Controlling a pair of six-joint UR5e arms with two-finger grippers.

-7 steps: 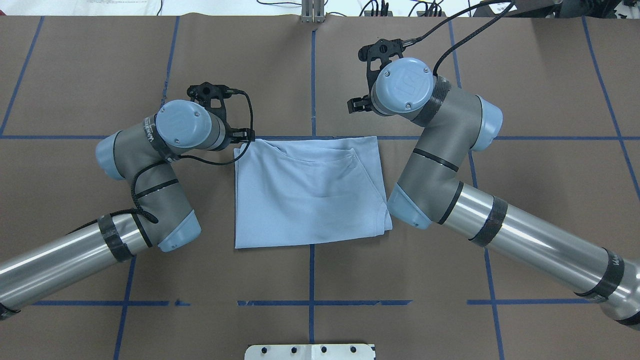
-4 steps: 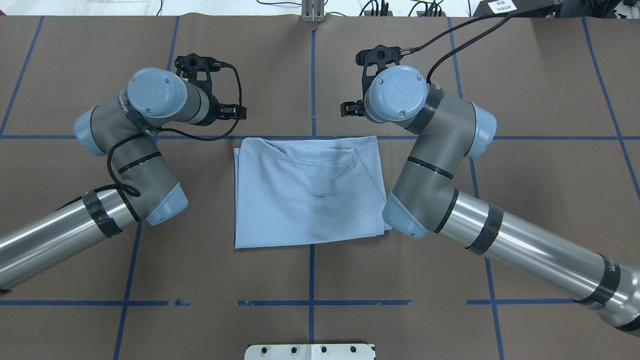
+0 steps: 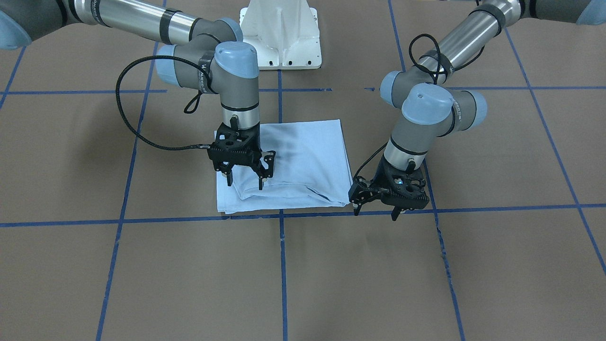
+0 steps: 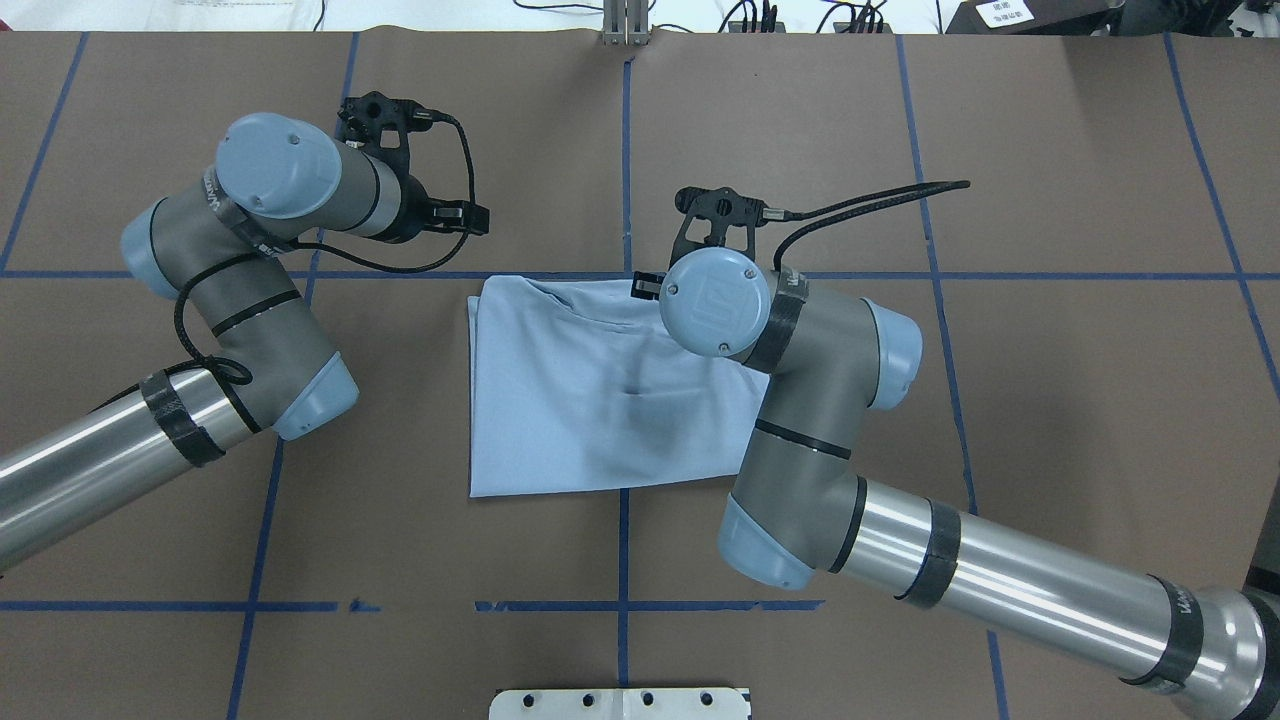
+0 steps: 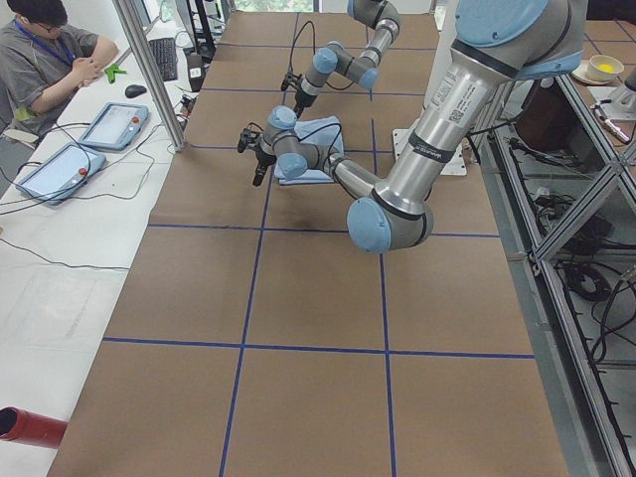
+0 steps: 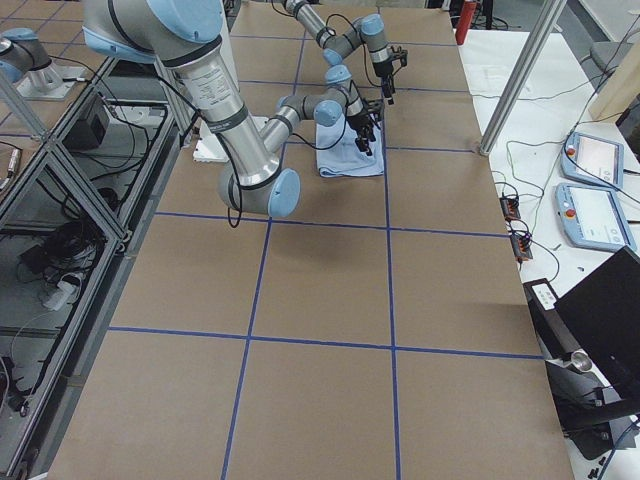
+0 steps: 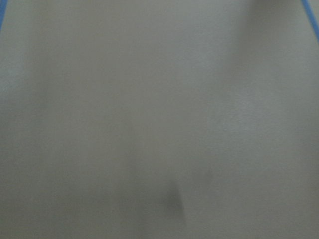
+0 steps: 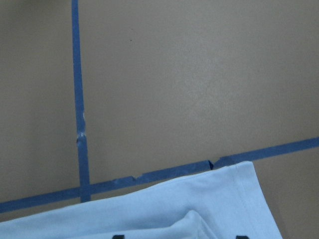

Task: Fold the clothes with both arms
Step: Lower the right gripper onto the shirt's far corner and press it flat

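Nearest the robot, just beyond the white pedestal (image 3: 279, 33), the brown counter (image 4: 1050, 380) carries the light blue T-shirt (image 4: 590, 400), folded into a flat rectangle at its middle. Its long axis runs side to side across the robot, and its near edge is a single smooth line. The bulk of the fold lies toward the far side: the front-facing view shows stacked layers and a rounded ridge there, with a thinner flap reaching out at the robot's right far corner. The far edge lies along a blue tape line (image 4: 900, 275). No print or neck label shows in any view. The right arm (image 4: 1000, 580) reaches in over the shirt's right side, and from overhead its wrist joint hides that far corner and most of its own claw. The front-facing view shows what is hidden there: the right claw (image 3: 246, 183) points down at a slant over the far folded edge, its fingers (image 3: 261, 180) spread apart with nothing between them; I cannot tell whether the tips touch the cloth. The right wrist view adds a hemmed corner of the shirt meeting the tape line. The left arm (image 4: 80, 470) bends round on the other side. The left claw (image 3: 374, 214) is spread wide and empty above bare counter, off the shirt, near its left far corner. The left wrist view gives only blurred grey surface and bits of blue tape. Farthest off, the left side view shows a person (image 5: 50, 60) seated at a white bench.
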